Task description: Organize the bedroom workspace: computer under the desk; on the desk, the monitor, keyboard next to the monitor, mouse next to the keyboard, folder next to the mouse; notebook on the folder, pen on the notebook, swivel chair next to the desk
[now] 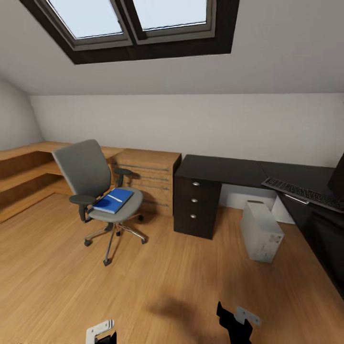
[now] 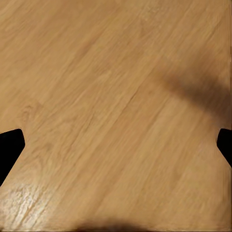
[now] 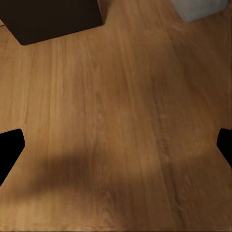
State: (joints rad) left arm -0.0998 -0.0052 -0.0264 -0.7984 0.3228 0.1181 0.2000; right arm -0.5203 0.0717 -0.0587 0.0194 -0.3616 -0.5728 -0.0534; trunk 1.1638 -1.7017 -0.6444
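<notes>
A: While both arms are hanging low over the bare wood floor (image 2: pixel 116 96), the left gripper (image 2: pixel 116 145) is standing wide open, holding nothing; the right gripper (image 3: pixel 116 145) is reading the same, fingertips spread and empty.

B: Working outward from the left gripper (image 1: pixel 101 332): where is the folder lying?

A: The folder (image 1: pixel 113 200) is resting flat on the seat of the swivel chair (image 1: pixel 93 184), well ahead of the left gripper and roughly straight beyond it, long axis running diagonally away. The right gripper (image 1: pixel 236 322) is sitting further off, nearer the computer (image 1: pixel 262 231) and the desk (image 1: pixel 220 168).

B: Judgement: the left arm is looking nearer for the pick. The keyboard (image 1: pixel 301 192) is already lying on the desk.
</notes>
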